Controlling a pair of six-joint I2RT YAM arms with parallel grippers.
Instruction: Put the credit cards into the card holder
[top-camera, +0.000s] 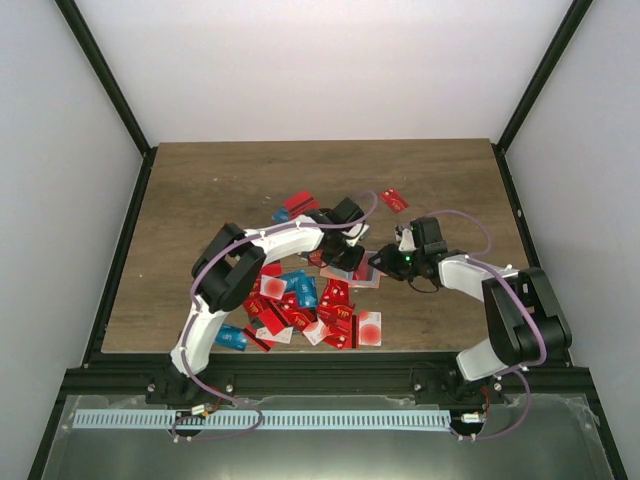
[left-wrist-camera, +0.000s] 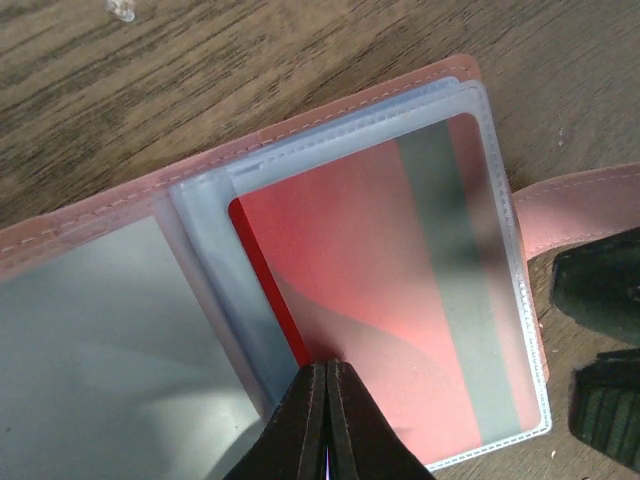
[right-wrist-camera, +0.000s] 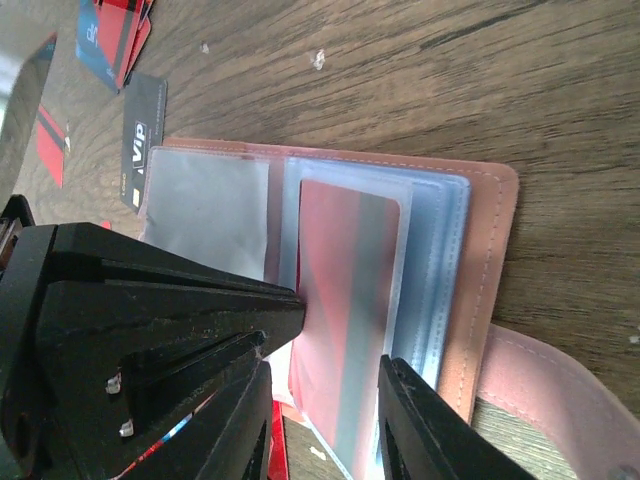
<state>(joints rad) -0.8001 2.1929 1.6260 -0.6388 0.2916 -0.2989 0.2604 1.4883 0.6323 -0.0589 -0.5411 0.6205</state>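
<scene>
The card holder (top-camera: 357, 271) lies open mid-table, pinkish-tan leather (left-wrist-camera: 300, 115) with clear plastic sleeves. A red credit card (left-wrist-camera: 350, 260) with a grey stripe sits in the top sleeve, its left edge poking out. My left gripper (left-wrist-camera: 327, 368) is shut, its tips resting on that card's near edge. My right gripper (right-wrist-camera: 325, 400) is open, its jaws either side of the sleeve's end (right-wrist-camera: 345, 300). In the top view the left gripper (top-camera: 345, 258) and the right gripper (top-camera: 385, 262) meet over the holder. Several loose credit cards (top-camera: 300, 300) lie in a heap in front.
The holder's strap (left-wrist-camera: 580, 205) trails toward the right gripper's fingers (left-wrist-camera: 600, 290). A dark grey VIP card (right-wrist-camera: 143, 130) and a blue card (right-wrist-camera: 100, 45) lie beyond the holder. More red cards lie behind (top-camera: 300, 203) and at back right (top-camera: 394, 199).
</scene>
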